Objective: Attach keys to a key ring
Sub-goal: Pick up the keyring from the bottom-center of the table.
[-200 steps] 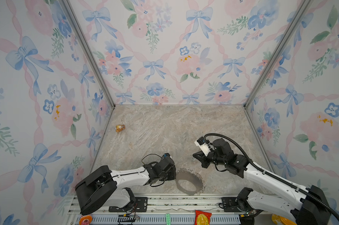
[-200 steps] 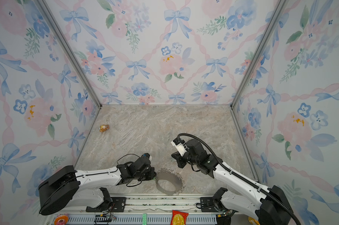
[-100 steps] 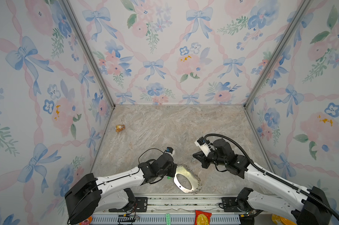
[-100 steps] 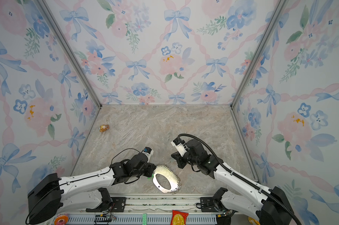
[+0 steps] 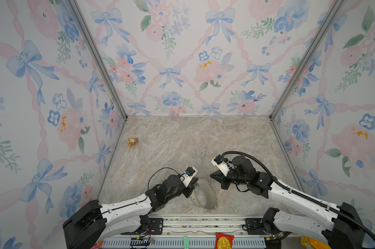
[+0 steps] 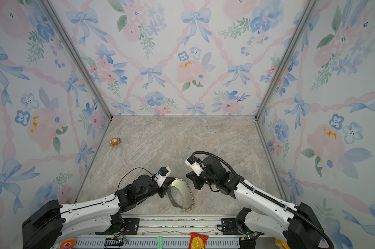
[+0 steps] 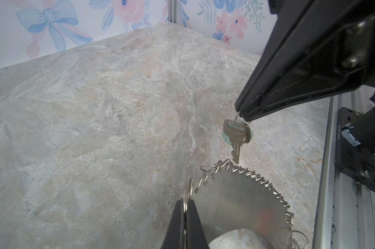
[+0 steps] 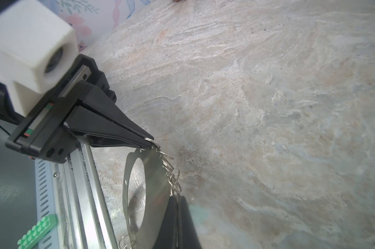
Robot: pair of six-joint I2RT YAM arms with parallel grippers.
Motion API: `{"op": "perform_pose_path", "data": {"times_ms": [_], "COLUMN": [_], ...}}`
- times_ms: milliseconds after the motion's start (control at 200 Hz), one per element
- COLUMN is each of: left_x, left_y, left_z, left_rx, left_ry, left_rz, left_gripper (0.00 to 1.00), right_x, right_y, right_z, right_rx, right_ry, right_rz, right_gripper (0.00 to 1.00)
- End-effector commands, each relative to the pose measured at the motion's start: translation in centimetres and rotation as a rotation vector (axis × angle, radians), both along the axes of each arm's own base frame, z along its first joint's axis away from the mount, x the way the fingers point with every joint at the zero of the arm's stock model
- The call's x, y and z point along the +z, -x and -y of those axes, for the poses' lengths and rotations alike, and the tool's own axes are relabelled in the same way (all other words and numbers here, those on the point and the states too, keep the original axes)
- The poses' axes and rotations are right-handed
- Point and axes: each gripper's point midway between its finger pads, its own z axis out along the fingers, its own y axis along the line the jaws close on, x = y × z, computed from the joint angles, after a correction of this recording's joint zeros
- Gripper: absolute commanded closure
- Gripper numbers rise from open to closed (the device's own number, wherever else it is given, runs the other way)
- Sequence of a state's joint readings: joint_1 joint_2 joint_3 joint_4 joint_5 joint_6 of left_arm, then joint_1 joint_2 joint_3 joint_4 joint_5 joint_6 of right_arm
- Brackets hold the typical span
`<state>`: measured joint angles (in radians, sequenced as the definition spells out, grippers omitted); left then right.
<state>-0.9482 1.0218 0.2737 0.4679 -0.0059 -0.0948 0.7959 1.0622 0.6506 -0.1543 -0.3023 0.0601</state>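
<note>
We see the left gripper [image 7: 185, 207] pinched shut on 1 of the small silver rings [image 7: 206, 172] fringing the key ring [image 7: 236, 198] — a flat, dull-metal hoop with a wide round opening, its outer edge lined with many little wire rings. It is held tilted on edge near the front of the marbled table [image 5: 182, 140], between the 2 arms in both top views. The right gripper [image 7: 241, 113] is closed too, clamping a thin wire loop [image 7: 236, 118] from which 1 key [image 7: 236, 138] dangles: a brass-grey head, a short blade pointing down, a pale mint tag [image 7: 225, 138] behind it. The blade tip sits just above the hoop's fringe — we cannot tell whether they touch. Well apart, by the left wall, lies an orange-brown bear figurine [image 5: 132, 141].
</note>
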Motion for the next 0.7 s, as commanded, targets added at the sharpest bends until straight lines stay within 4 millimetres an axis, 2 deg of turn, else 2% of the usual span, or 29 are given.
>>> {"op": "perform_pose_path", "data": {"times_ms": [0, 130, 410, 550, 695], "left_x": [3.7, 5.0, 10.0, 10.8, 10.5], "left_y": [0.3, 0.4, 1.6, 0.9, -0.2], "left_z": [1.6, 1.7, 2.4, 2.4, 2.4], "left_rx": [-0.107, -0.128, -0.220, -0.195, -0.161], "left_ry": [0.063, 0.084, 0.161, 0.149, 0.101], "left_rz": [0.164, 0.212, 0.362, 0.400, 0.416], "left_gripper": [1.00, 1.00, 1.00, 1.00, 1.00], "right_x": [-0.3, 0.2, 3.2, 3.8, 3.1], "right_y": [0.4, 0.4, 0.8, 1.8, 1.1], "right_z": [-0.4, -0.3, -0.2, -0.8, -0.4], "right_rx": [0.024, 0.027, 0.049, 0.087, 0.043], "right_ry": [0.002, -0.003, -0.054, -0.066, -0.017], "right_rz": [0.005, 0.023, 0.087, 0.107, 0.117], "right_gripper": [1.00, 1.00, 1.00, 1.00, 1.00]}}
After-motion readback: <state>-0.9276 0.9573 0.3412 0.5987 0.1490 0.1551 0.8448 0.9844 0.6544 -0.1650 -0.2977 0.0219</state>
